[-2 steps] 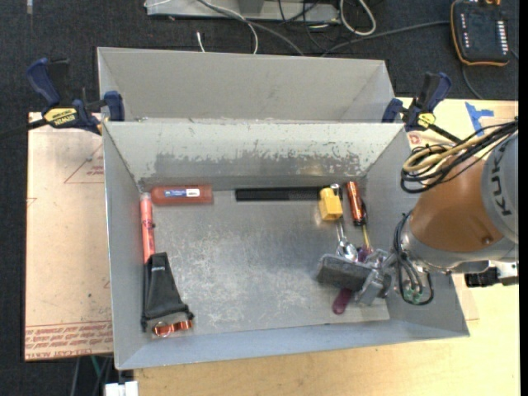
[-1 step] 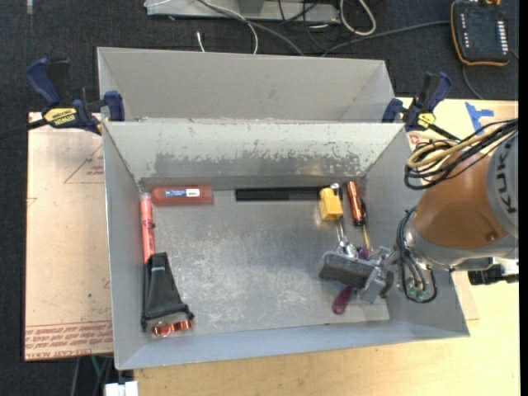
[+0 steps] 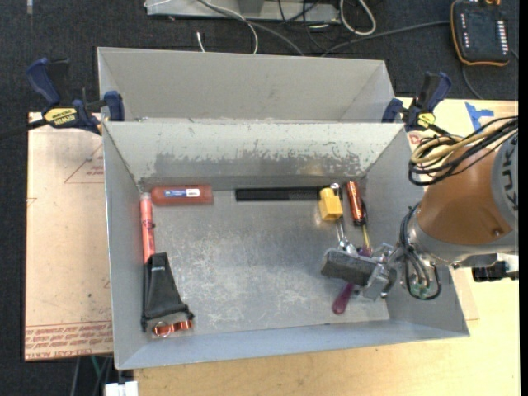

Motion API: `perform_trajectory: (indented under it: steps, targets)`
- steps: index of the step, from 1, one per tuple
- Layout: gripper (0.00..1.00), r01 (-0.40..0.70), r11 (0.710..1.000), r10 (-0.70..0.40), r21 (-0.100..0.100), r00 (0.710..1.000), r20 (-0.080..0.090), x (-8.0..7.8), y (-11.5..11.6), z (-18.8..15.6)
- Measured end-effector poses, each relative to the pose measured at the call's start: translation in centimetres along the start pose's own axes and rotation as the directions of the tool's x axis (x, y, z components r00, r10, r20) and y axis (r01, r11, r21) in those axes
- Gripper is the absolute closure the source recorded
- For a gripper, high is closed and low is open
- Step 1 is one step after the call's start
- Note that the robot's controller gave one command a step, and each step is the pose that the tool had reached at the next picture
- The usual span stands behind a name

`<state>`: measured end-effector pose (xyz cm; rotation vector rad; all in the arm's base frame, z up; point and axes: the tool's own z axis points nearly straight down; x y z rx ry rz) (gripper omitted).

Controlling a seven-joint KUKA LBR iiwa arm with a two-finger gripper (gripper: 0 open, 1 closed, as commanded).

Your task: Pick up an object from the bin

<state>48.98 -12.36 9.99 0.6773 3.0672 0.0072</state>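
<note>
— How is the arm (image 3: 462, 209) posed?
— It is reached into the bin (image 3: 247, 151) from the right, with its orange-covered wrist bent inward and the gripper (image 3: 356, 272) carried over the floor.
— And the grasp?
— Whether it is open or closed cannot be told. A magenta stick-like thing (image 3: 341, 304) is seen at its near edge, partly hidden beneath it. A yellow block (image 3: 330, 205) and a brown cylinder (image 3: 355, 202) are found just beyond it.
</note>
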Motion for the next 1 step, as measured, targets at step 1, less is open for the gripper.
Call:
perform_trajectory:
  steps: [1]
  targets:
    - [1.0,0.001,1.0,-0.001,-0.001,1.0,0.002,-0.06,0.04,-0.83]
